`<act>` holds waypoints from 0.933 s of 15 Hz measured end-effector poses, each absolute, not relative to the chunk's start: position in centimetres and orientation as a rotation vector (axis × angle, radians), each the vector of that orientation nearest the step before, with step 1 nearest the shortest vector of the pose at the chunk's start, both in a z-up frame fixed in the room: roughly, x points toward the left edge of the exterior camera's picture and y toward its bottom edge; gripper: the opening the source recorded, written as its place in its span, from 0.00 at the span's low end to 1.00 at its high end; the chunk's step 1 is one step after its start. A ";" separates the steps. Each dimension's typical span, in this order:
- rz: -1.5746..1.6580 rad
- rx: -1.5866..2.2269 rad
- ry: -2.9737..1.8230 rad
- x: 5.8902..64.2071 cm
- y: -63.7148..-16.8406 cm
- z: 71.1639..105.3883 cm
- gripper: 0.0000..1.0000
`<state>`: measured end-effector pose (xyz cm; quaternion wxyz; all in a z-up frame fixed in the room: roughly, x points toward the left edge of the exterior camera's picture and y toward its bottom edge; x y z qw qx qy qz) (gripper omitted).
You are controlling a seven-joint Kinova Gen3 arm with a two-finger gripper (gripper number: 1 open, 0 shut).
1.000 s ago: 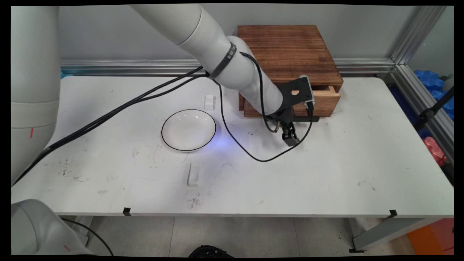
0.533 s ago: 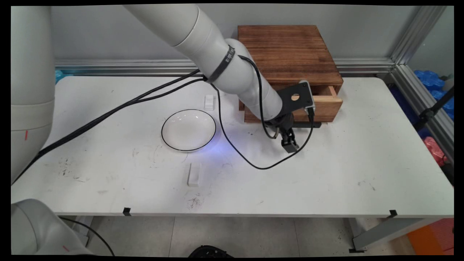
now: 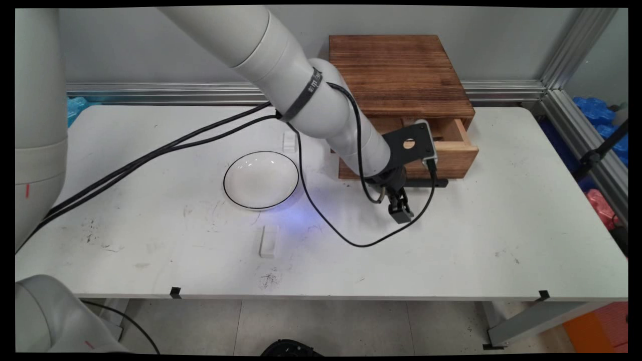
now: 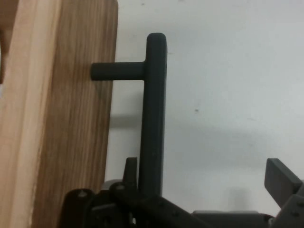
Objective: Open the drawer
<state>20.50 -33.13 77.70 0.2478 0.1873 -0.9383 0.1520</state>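
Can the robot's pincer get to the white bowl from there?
Probably yes. The pincer sits open around the drawer handle, not clamped, and only bare table and a hanging cable lie between it and the bowl.

white plate point(image 3: 261, 179) | two white blocks point(image 3: 269, 241) (apart) | wooden drawer box point(image 3: 401, 75)

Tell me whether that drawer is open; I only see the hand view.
Observer: Yes. In the main view the drawer stands partly out of the wooden box.
Operator: Anything else on the table?
Observer: A white plate with a dark rim lies left of the box, apart from it.
Operator: Anything more?
Observer: Two small white blocks, one behind the plate and one in front of it.
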 end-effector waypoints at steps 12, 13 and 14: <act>0.378 0.478 -2.581 19.5 -29.5 78.4 1.00; 0.377 0.475 -2.583 19.4 -29.2 78.4 1.00; 0.376 0.472 -2.585 19.4 -29.0 78.5 1.00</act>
